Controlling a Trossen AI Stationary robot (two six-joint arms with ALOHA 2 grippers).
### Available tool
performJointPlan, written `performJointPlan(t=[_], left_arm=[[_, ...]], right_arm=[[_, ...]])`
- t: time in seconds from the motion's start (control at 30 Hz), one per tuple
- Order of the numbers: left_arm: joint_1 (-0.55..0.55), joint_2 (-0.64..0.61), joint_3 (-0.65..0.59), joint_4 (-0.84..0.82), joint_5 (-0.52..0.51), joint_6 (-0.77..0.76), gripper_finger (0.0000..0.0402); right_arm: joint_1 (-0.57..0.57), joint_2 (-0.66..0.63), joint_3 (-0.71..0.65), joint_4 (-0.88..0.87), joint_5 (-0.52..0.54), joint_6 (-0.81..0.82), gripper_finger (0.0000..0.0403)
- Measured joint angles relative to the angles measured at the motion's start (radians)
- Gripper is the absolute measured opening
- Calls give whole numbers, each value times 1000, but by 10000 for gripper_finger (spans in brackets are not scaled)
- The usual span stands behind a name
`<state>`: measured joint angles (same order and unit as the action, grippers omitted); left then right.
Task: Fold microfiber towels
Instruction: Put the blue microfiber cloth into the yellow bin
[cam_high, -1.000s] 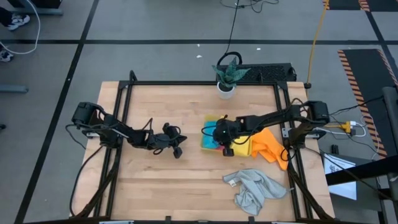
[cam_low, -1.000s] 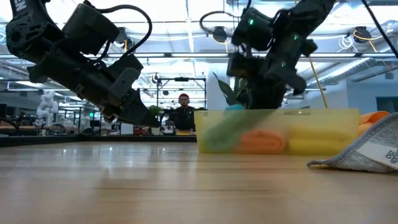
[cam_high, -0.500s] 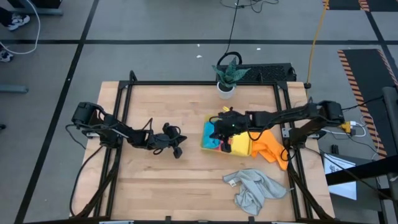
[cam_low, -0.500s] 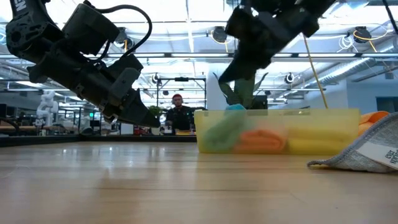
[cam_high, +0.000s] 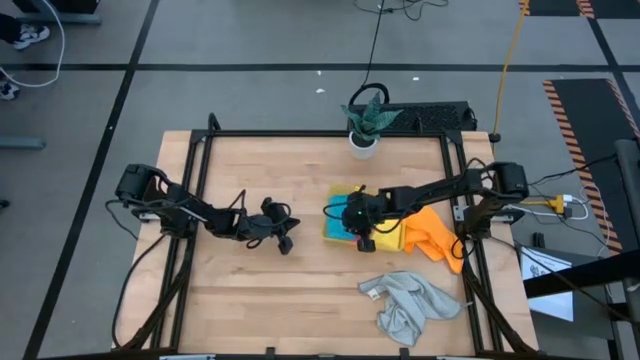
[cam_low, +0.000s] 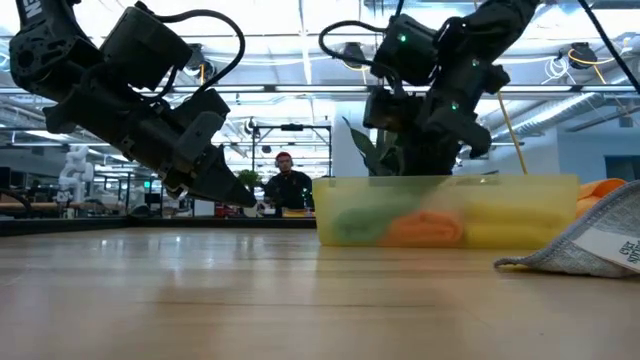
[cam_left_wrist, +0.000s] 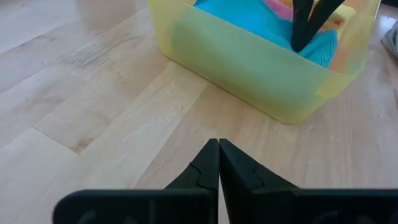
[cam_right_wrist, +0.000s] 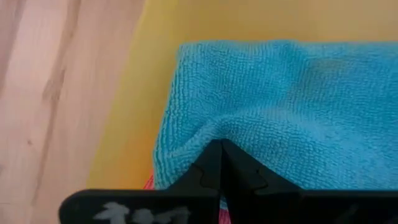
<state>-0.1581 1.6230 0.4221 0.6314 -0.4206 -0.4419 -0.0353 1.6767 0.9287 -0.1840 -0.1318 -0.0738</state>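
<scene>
Blue towel (cam_right_wrist: 292, 106) folded in the tray, orange towel (cam_high: 437, 235) and grey towel (cam_high: 405, 300) crumpled on the table.

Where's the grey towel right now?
In the high view the grey towel lies crumpled on the table's near right part, apart from the yellow tray and just in front of the orange towel.

no legible text, grey towel (cam_low: 590, 245) tag (blurred)
</scene>
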Motion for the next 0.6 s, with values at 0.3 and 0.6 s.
performJointPlan(t=[0.3,0.6], left_arm=[[0,0,0,-1,0,0,12],[0,0,0,0,0,0,19]], right_arm=[[0,-108,0,52,-4,41,0],[1,18,-38,173,-56,34,0]])
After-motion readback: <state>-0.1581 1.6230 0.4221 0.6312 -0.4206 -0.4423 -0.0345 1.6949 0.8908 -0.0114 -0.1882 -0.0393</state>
